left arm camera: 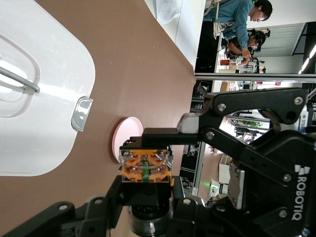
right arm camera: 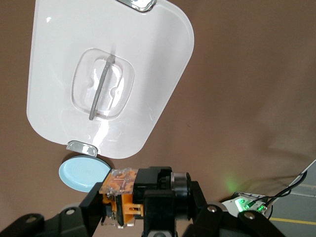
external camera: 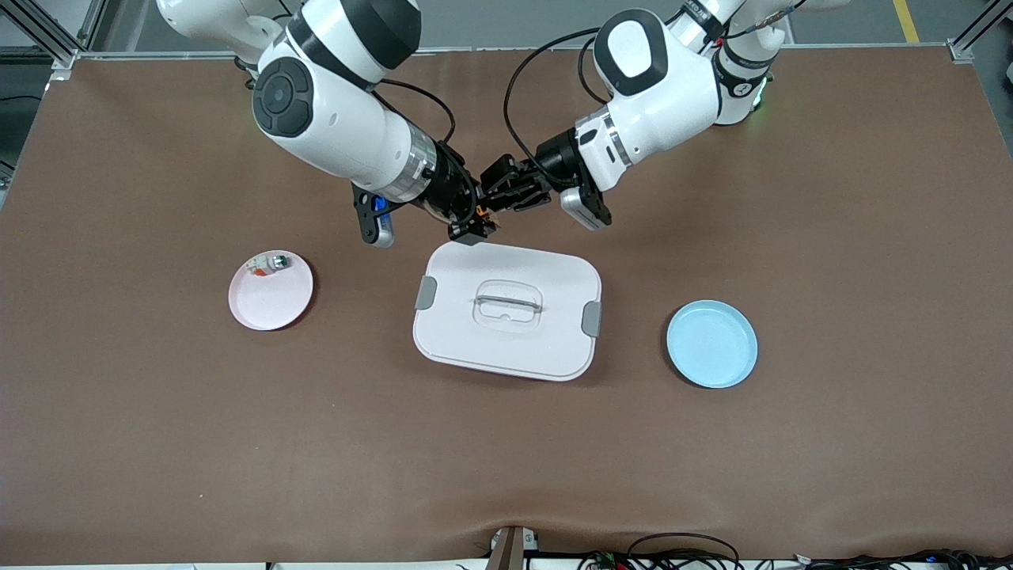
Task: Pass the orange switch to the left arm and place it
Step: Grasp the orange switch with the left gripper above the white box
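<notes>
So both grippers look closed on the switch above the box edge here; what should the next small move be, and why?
Probably the right gripper should open and let go. The left gripper is already shut on the orange switch, so both hold it in the air over the table by the box edge nearest the robots. Once released, the left arm can carry it on toward the blue plate.
</notes>
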`<state>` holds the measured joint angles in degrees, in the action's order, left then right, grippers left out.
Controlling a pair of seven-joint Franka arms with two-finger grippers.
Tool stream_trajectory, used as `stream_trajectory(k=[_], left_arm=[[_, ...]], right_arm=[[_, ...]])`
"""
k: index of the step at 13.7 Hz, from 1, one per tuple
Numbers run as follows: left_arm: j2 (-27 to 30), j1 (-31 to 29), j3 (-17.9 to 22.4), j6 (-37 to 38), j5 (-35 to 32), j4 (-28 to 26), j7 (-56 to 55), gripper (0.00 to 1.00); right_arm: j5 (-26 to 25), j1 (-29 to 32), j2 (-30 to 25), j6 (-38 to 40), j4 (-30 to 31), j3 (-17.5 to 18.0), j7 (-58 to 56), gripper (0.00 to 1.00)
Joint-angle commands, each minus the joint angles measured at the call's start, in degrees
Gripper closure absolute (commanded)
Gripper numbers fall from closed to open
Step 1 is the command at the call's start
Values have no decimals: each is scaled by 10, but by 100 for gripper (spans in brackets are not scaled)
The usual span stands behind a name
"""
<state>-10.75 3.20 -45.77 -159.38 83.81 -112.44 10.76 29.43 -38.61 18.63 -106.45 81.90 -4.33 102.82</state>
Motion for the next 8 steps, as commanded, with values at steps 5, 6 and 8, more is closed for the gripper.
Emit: stream_trajectory(k=[5, 6, 8], left_arm=[[-3, 4, -5, -26, 4, -2, 18, 99], [-2, 4, -5, -27, 4, -2, 18, 98], [1, 2, -5, -27, 3, -3, 17, 98]], right_arm=[[12, -6, -3, 4, -5, 3, 14, 100], [12, -5, -3, 4, -5, 3, 14, 72], [12, -5, -2, 5, -5, 3, 16, 15]])
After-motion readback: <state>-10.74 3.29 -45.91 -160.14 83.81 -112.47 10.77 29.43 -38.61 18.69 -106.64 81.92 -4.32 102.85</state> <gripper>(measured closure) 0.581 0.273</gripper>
